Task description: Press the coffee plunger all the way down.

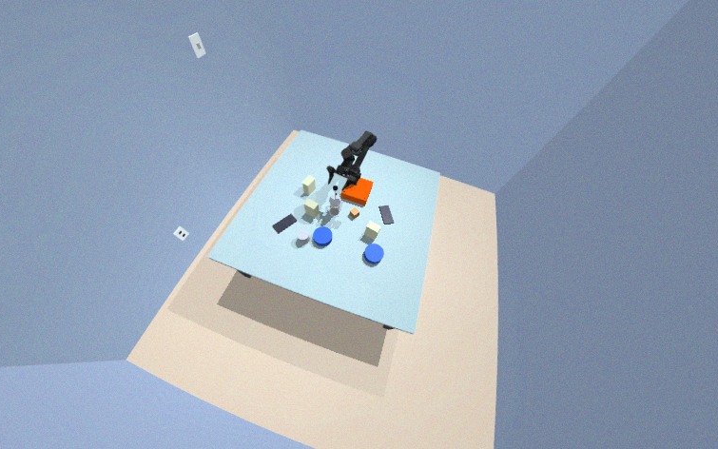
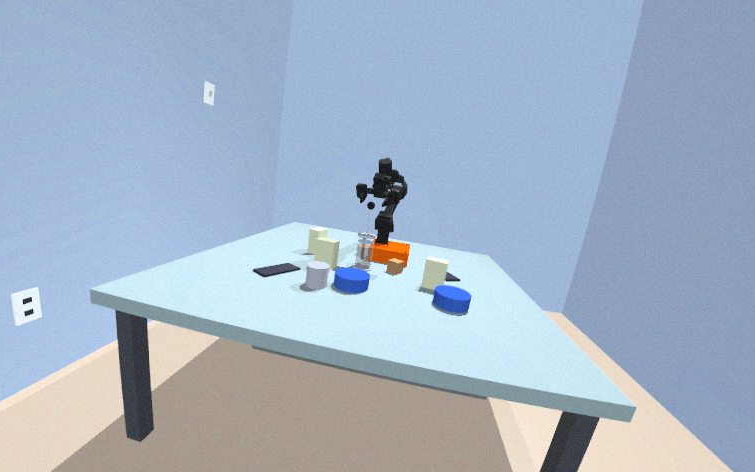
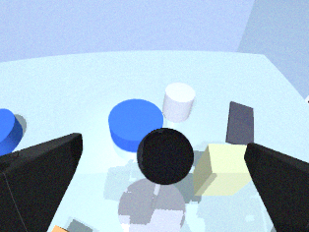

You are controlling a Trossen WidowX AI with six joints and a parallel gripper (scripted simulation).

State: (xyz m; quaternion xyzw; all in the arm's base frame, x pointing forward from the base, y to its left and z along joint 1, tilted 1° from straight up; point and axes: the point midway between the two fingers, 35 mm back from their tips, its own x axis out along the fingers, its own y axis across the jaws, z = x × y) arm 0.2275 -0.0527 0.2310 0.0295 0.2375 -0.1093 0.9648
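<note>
The coffee press [image 1: 335,207] [image 2: 364,253] [image 3: 143,202] stands upright as a clear glass cylinder on the table. Its plunger is raised, with a thin rod and a round black knob [image 1: 335,187] [image 2: 370,205] [image 3: 165,156] high above the lid. My gripper [image 1: 336,185] [image 2: 373,202] [image 3: 166,146] is open and empty above the press. In the wrist view the knob appears between the two wide-apart fingers, close to midway. The exact height gap between fingertips and knob is hard to tell. The lower press is partly hidden by the knob in the wrist view.
An orange box [image 1: 357,192] [image 2: 390,253] stands beside the press at the arm's base. A cream block [image 1: 311,207] [image 2: 326,253] [image 3: 228,169], a small orange cube [image 1: 355,212] [image 2: 394,266], a blue disc [image 1: 322,236] [image 2: 351,280] [image 3: 135,123] and a white cylinder [image 1: 302,236] [image 2: 316,275] [image 3: 178,103] are near.
</note>
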